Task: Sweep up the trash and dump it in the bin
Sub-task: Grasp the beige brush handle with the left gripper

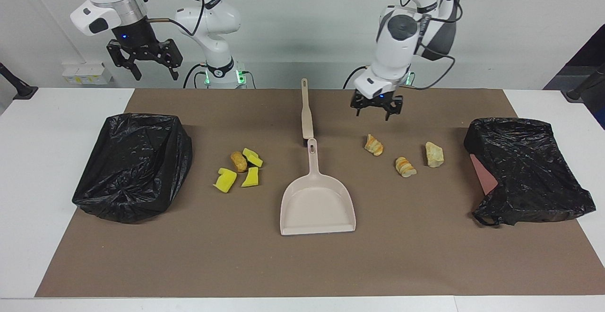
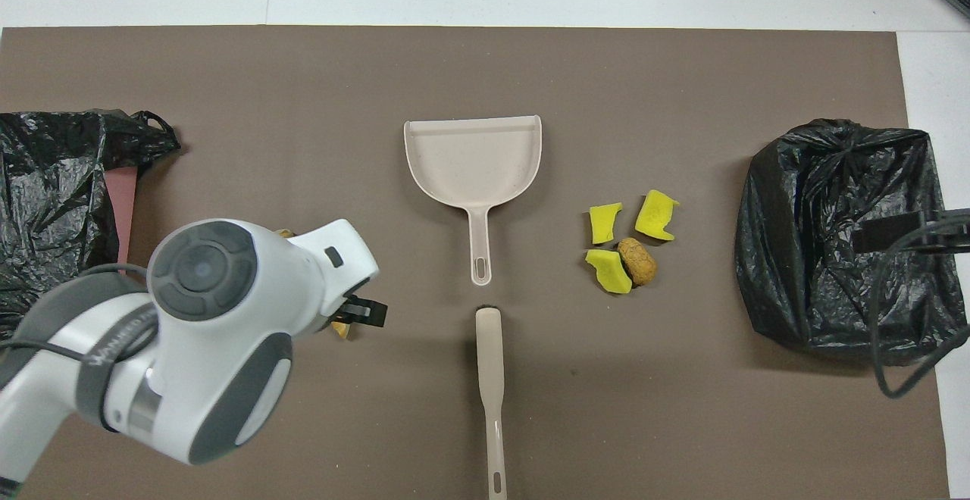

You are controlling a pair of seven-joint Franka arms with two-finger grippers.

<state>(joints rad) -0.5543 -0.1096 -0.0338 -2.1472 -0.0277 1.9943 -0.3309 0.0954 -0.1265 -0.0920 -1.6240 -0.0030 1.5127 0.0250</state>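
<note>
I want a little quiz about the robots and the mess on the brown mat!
1. True or false: the beige plastic dustpan already holds a scrap.
2. How many yellow sponge bits lie beside the brown nugget?
3. The open left gripper hangs over: A) the black bin bag at the right arm's end, B) the mat near the golden-tan bread pieces, C) the dustpan.
Extra fact: the open right gripper waits high, empty; the beige-handled brush lies untouched.

Key: 1 false; 2 three; 3 B.
</note>
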